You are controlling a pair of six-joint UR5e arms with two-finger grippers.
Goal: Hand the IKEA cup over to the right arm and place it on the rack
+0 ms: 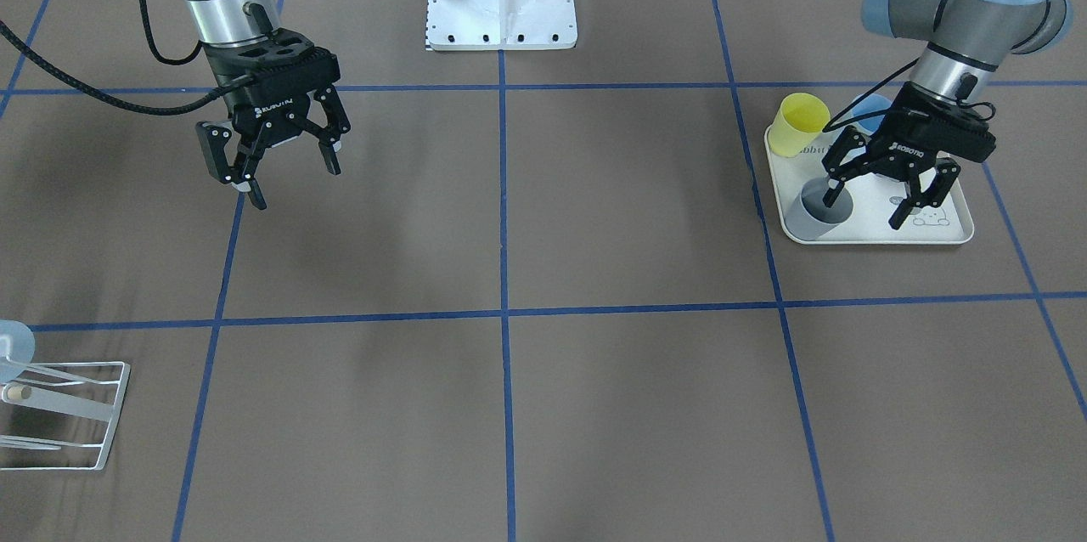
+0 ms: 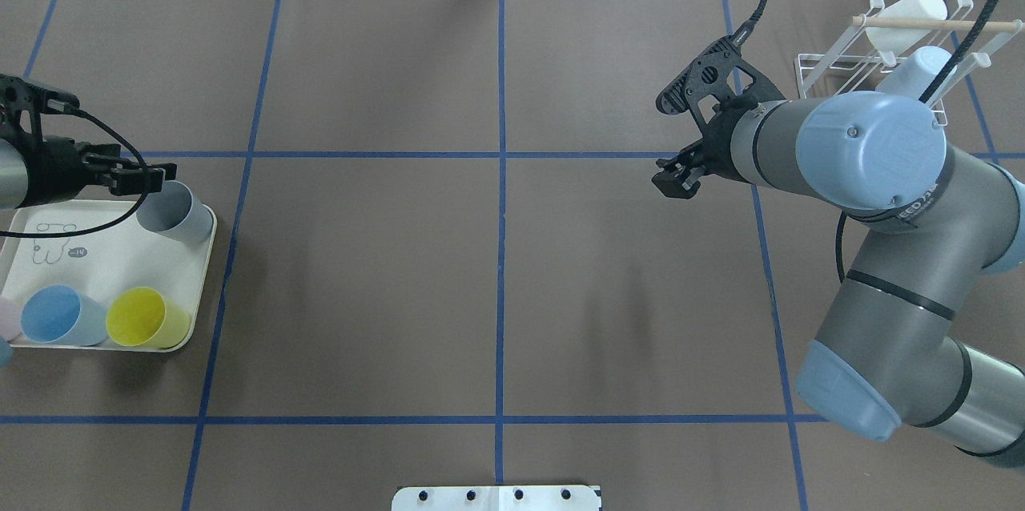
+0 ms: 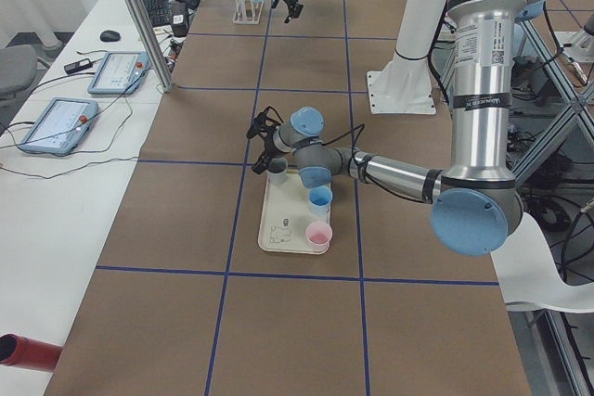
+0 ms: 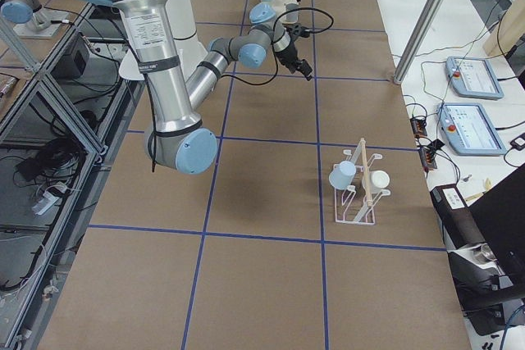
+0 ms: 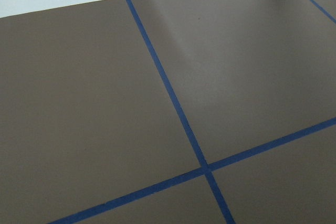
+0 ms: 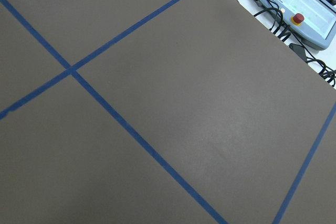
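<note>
Front-facing: my left gripper (image 1: 864,212) hangs spread over the tray (image 1: 883,241). One finger appears to be at the mouth of the grey IKEA cup (image 1: 811,219) and the other outside its wall. The cup stands upright in the tray's corner, long axis vertical, mouth up. My right gripper (image 1: 295,185) is spread, holding nothing, above the table.

Overhead: the rack (image 2: 873,66) sits beyond and outboard of the right gripper (image 2: 677,179), near the table's far edge. Wide open table lies between the two tools.

Wrist views: mostly tape-lined table.

"ROBOTIQ" is printed in white on the right gripper (image 1: 295,183) and the left gripper (image 1: 864,211); "bbit" is partly seen on the tray (image 1: 866,229)
</note>
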